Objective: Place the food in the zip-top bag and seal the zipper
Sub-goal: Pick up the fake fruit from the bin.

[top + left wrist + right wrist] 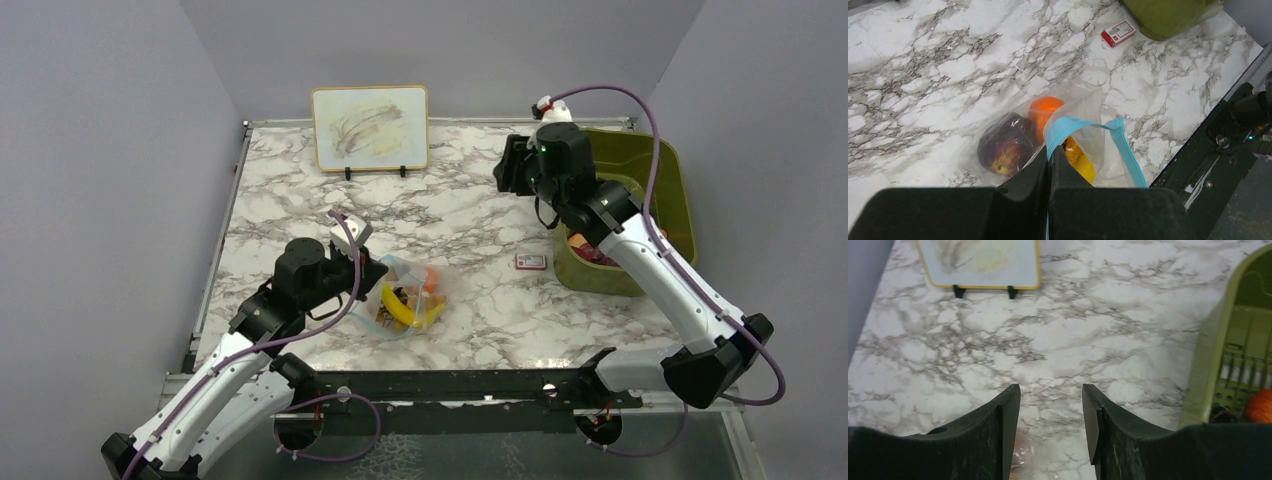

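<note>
The clear zip-top bag point(405, 300) lies near the table's front, left of centre. Inside it are a yellow banana point(1082, 162), an orange round piece point(1044, 111) and a dark purple piece point(1004, 146). My left gripper point(1049, 150) is shut on the light-blue zipper point(1074, 125) at the bag's mouth, which stands open in a loop. My right gripper point(1050, 405) hangs open and empty above the table, beside the olive-green bin point(660, 165). More food, red and orange pieces point(590, 250), lies in that bin, and an orange-red piece point(1260, 406) shows in the right wrist view.
A small red-and-white box point(531, 262) lies between the bag and the bin. A white board point(370, 125) on a stand is at the back. The bin's rim point(1208, 360) is just right of my right gripper. A black rail point(1228, 145) runs along the table's front edge.
</note>
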`<action>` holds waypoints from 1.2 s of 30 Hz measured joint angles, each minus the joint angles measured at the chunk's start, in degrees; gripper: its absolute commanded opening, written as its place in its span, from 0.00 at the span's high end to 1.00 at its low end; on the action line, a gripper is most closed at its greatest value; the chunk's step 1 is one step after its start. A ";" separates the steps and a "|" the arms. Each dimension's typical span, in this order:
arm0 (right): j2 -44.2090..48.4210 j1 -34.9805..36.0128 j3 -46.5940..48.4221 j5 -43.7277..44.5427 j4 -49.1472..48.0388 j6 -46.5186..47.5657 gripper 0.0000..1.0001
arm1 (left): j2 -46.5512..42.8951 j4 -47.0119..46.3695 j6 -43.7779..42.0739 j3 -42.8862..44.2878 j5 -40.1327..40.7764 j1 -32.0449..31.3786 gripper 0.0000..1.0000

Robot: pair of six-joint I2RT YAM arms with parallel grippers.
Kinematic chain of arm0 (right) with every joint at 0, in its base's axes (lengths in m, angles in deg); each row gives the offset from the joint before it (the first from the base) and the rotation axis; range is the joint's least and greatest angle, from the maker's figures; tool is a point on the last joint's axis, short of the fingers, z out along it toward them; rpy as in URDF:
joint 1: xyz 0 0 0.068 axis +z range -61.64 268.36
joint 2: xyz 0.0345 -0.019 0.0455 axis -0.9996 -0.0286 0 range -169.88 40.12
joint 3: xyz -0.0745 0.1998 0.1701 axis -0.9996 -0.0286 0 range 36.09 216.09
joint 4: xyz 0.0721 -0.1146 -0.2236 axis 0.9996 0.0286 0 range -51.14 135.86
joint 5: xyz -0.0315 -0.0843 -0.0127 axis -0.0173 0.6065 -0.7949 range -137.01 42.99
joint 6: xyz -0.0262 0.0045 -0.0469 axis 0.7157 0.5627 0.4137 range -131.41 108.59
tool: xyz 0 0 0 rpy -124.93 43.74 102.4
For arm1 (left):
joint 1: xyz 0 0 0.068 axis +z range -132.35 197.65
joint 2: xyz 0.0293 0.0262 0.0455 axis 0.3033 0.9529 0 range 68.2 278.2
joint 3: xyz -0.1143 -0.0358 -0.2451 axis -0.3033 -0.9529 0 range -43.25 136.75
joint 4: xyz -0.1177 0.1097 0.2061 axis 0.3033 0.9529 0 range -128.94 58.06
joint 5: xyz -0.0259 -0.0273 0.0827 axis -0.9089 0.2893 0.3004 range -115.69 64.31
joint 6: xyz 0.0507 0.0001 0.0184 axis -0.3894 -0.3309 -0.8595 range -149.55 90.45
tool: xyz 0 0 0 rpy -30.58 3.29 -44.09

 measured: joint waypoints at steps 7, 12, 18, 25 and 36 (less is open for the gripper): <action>-0.76 -11.65 0.00 0.66 2.49 2.40 0.52 | 2.10 -3.48 2.43 0.00 0.00 0.00 1.00; -2.84 -19.39 -0.20 0.87 3.34 4.22 0.50 | 4.66 -5.14 3.67 0.00 0.44 0.00 1.00; -6.91 -26.16 -3.54 -0.57 2.89 6.16 0.45 | 5.99 -6.91 4.85 0.00 2.45 0.00 1.00; -13.05 -31.19 -4.90 -3.17 1.95 7.96 0.38 | 11.78 -5.44 5.81 5.88 9.57 0.00 1.00; -18.47 -34.14 -4.09 -5.11 2.64 6.86 0.42 | 17.00 -4.98 1.99 19.26 28.74 -0.04 1.00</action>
